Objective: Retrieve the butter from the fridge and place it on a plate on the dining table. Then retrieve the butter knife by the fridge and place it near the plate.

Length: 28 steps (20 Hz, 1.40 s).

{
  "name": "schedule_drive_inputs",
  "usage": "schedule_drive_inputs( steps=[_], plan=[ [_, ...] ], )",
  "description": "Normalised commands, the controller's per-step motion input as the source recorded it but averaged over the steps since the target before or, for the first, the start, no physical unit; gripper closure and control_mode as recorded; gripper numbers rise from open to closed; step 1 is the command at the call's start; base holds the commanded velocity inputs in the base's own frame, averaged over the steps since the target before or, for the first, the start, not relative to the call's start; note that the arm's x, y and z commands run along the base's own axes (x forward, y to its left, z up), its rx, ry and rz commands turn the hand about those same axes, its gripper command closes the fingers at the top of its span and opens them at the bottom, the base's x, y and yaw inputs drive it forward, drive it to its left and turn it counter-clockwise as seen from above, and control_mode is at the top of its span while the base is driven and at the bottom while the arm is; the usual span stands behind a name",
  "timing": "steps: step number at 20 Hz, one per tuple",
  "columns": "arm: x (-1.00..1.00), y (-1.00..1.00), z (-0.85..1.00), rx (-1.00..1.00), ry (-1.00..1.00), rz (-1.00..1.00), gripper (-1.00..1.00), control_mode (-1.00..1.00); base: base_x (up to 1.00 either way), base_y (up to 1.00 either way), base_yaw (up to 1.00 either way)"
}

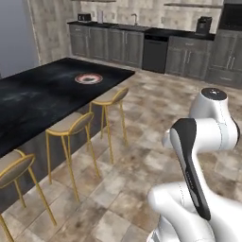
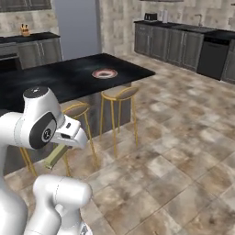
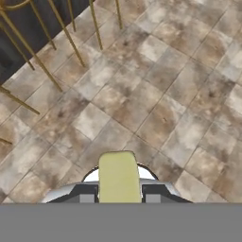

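claw point(image 3: 119, 196) is clamped on the butter point(image 3: 119, 176), a slim pale-yellow stick poking out ahead of the fingers over tan stone floor tiles. likely light, soft and a bit slick, so a mid-length hold with gentle squeeze suits. plate point(image 1: 88, 78) sits far ahead on the glossy black dining table point(image 1: 33, 101).

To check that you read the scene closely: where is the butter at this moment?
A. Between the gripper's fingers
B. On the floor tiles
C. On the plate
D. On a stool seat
A: the hand view shows the butter clamped in the gripper above the floor, while the plate on the dining table is bare.
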Motion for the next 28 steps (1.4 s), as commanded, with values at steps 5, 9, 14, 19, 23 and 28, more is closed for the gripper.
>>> schedule_drive_inputs(
  steps=[5, 9, 14, 19, 23, 28],
  plan=[
    [0.0, 0.0, 0.0, 0.0, 0.0, 0.0, 1.0, 1.0, 1.0, -1.0, 0.33],
    [0.0, 0.0, 0.0, 0.0, 0.0, 0.0, 1.0, 1.0, 1.0, -1.0, 0.34],
    [0.0, 0.0, 0.0, 0.0, 0.0, 0.0, 1.0, 1.0, 1.0, -0.99, 0.42],
    [0.0, 0.0, 0.0, 0.0, 0.0, 0.0, 1.0, 1.0, 0.95, -0.89, 0.53],
    [0.0, 0.0, 0.0, 0.0, 0.0, 0.0, 1.0, 1.0, 0.91, -0.92, 0.53],
    [0.0, 0.0, 0.0, 0.0, 0.0, 0.0, 1.0, 1.0, 1.0, -1.0, 0.43]
  ],
)
